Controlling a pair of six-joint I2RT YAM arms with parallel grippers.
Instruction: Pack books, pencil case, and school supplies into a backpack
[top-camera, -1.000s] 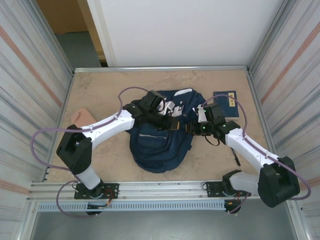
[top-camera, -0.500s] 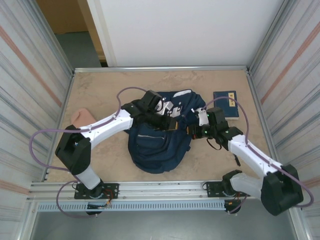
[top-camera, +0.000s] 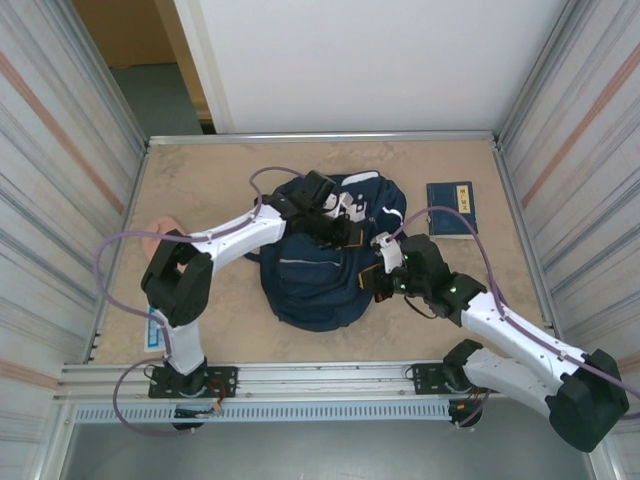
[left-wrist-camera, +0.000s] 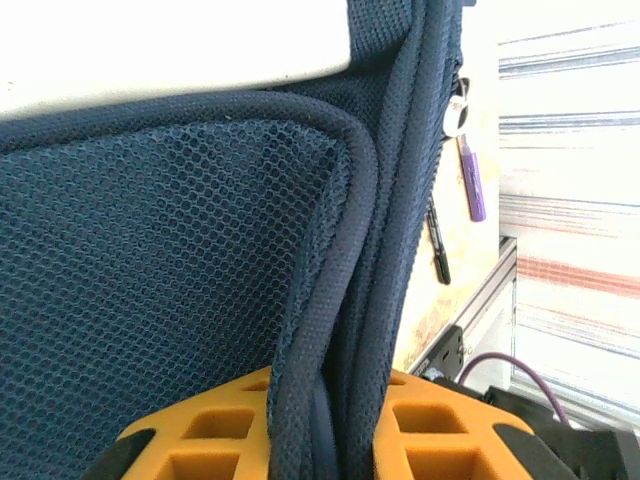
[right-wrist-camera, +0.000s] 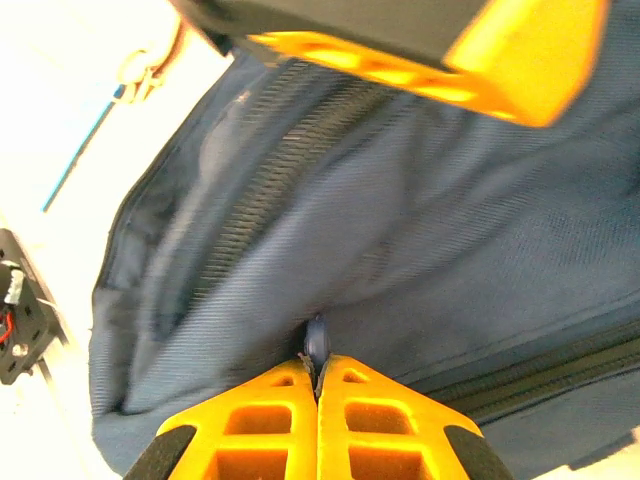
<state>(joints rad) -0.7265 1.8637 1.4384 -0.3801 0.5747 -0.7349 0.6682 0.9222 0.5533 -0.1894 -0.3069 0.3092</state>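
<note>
Pinching the backpack (left-wrist-camera: 170, 250) by its padded mesh edge in the narrow left pincer (left-wrist-camera: 325, 405). Clamping its small zip pull (right-wrist-camera: 316, 338) in the fully closed right pincer (right-wrist-camera: 318, 380).

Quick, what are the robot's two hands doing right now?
Left gripper: closed on the padded edge of the backpack.
Right gripper: closed, pinching a small tab on the backpack.
</note>
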